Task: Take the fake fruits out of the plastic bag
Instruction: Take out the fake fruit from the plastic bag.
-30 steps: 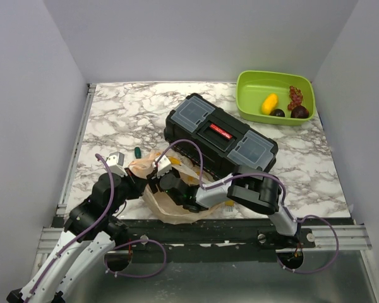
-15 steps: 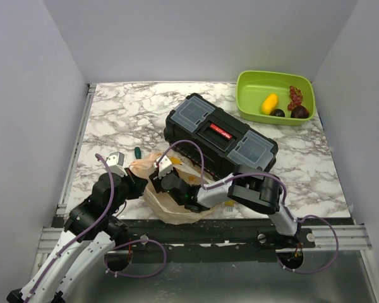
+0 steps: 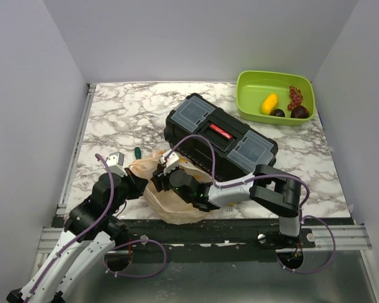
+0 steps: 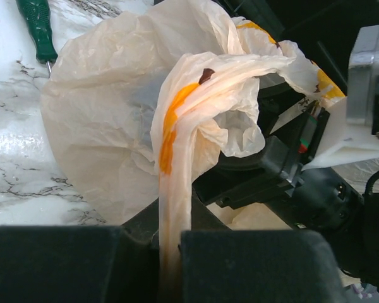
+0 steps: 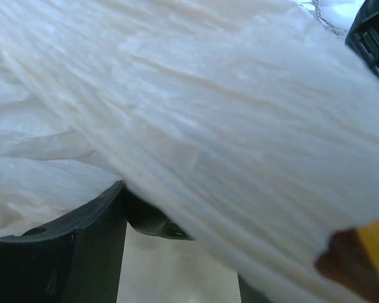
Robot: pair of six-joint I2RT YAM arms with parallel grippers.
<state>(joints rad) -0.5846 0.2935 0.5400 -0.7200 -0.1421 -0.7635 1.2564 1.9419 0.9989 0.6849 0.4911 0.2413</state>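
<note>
The plastic bag (image 3: pixel 172 205) lies crumpled at the table's near edge, in front of the toolbox. My left gripper (image 3: pixel 137 181) is shut on a twisted strip of the bag's rim (image 4: pixel 170 189) and holds the mouth up. My right gripper (image 3: pixel 163 178) reaches into the bag from the right. In the right wrist view, bag film (image 5: pixel 208 95) covers most of the picture. A dark glossy round fake fruit (image 5: pixel 153 219) sits against my left finger (image 5: pixel 82 252), its other side hidden under the film. A yellow fruit (image 3: pixel 270 103) and two dark fruits (image 3: pixel 278 113) lie in the green bin.
The black toolbox (image 3: pixel 221 136) stands just behind the bag. The green bin (image 3: pixel 243 95) sits at the far right corner, with red grapes (image 3: pixel 295 96) in it too. A small green-handled tool (image 3: pixel 138 152) lies left of the bag.
My right arm's elbow has swung out to the right and the forearm has stretched, while its gripper stays in the bag mouth. The left arm has not moved.
</note>
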